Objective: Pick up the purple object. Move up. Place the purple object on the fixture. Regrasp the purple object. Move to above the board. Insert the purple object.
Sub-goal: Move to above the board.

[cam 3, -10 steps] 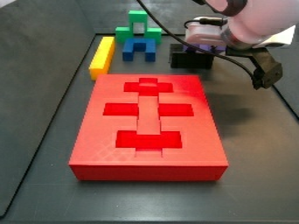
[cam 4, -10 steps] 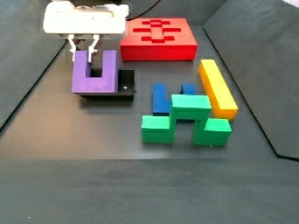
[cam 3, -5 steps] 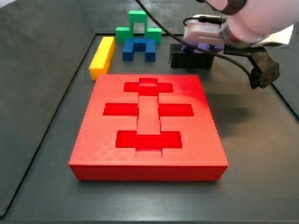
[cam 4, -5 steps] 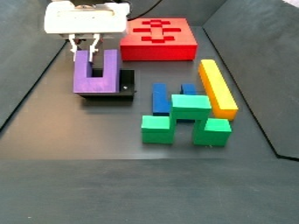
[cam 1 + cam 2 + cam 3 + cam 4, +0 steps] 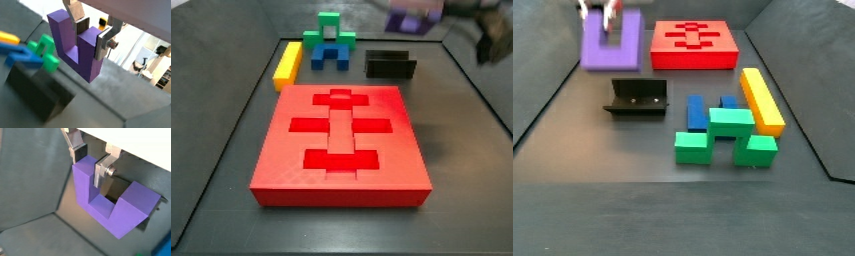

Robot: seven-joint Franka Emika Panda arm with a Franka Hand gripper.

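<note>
Dark tabletop below: the gripper (image 5: pixel 91 31), clamped on one prong of the purple object (image 5: pixel 611 45) (prongs apparently upward), hangs above the fixture (image 5: pixel 639 97), beside the board (image 5: pixel 695 45).

yellow bar (image 5: pixel 763 100), blue block (image 5: pixel 698 110) (green blocks (image 5: pixel 727 135) adjacent)
</note>
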